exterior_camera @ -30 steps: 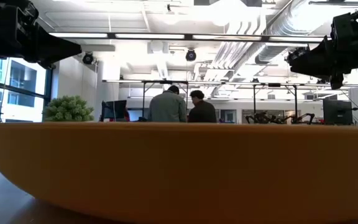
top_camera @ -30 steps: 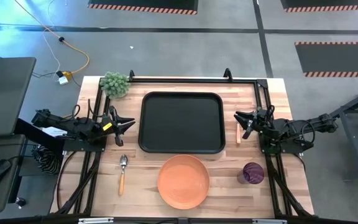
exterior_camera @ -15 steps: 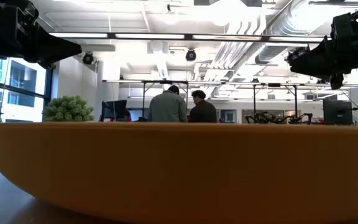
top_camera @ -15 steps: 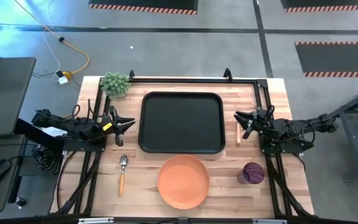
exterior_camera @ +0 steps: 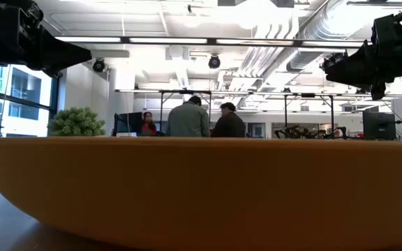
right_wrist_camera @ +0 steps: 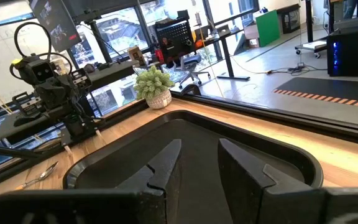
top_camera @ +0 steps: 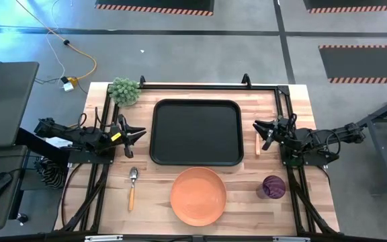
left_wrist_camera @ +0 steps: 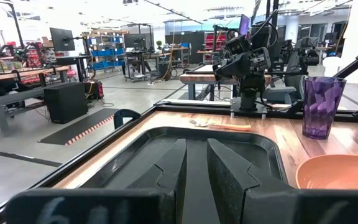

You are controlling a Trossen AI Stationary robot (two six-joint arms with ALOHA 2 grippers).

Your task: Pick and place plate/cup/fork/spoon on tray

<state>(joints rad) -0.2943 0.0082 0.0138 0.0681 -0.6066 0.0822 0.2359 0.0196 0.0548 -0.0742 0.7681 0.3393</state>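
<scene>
The black tray [top_camera: 195, 132] lies at the table's middle. The orange plate [top_camera: 198, 195] rests flat near the front edge and fills the low view [exterior_camera: 201, 188]. The purple cup [top_camera: 273, 186] stands upright at the front right. The spoon [top_camera: 132, 185] lies left of the plate. The fork [top_camera: 258, 143] lies along the tray's right side. My left gripper [top_camera: 140, 132] hovers open just left of the tray. My right gripper [top_camera: 257, 128] hovers open just right of the tray, over the fork's far end. Both are empty.
A small potted plant [top_camera: 125, 91] stands at the far left corner. A black frame rail [top_camera: 207, 85] runs along the table's far edge and sides. People stand in the room beyond the table [exterior_camera: 197, 118].
</scene>
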